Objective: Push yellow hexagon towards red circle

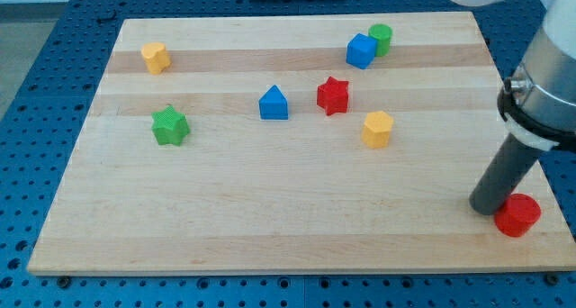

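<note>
Yellow hexagon: the yellow hexagon (378,128) sits on the wooden board (270,209), a little right of the board's middle, upright and touching no other block.
Hexagon and tip: my tip (486,206) is well apart from the hexagon, down and to the view's right of it, with bare wood between the two.
Tip: the end of the dark rod rests on the board near the bottom right corner, and the rod leans up toward the view's right into the arm's pale body.
Tip state: the arm ends in a plain rod with no jaws, so there is nothing to open or close, and it holds nothing.
Red circle: the red circle (518,214) lies just beside my tip, on its right and slightly lower, close to the board's right edge; whether they touch I cannot tell.
Red star: the red star (333,95) is near the hexagon, up and to its left.
Blue house-shaped block: the blue block with a pointed top (274,104) lies left of the red star.
Blue cube: the blue cube (361,50) is near the top edge, touching or just beside the green cylinder (381,39) on its right.
Green star: the green star (169,126) is at the left side.
Second yellow block: the small yellow block (156,57) is at the top left; its shape is unclear.
</note>
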{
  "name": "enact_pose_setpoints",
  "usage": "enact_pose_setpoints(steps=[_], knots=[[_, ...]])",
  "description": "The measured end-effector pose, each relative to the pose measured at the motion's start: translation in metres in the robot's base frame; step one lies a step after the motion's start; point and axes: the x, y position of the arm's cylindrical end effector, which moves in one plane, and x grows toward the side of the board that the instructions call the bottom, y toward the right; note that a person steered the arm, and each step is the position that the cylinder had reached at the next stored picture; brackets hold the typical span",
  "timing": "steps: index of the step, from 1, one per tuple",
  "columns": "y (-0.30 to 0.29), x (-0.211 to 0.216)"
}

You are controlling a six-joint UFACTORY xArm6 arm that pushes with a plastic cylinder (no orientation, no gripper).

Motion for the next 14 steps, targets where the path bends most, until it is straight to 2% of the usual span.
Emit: enact_pose_setpoints(steps=[2, 3, 4, 5, 6, 7, 10, 13, 14], knots=[[0.017, -0.004], [0.017, -0.048], [0.000, -0.111], [-0.070, -0.149], [-0.128, -0.147], [-0.147, -0.129], [-0.077, -0.112], [-0.033, -0.028], [-0.021, -0.027]])
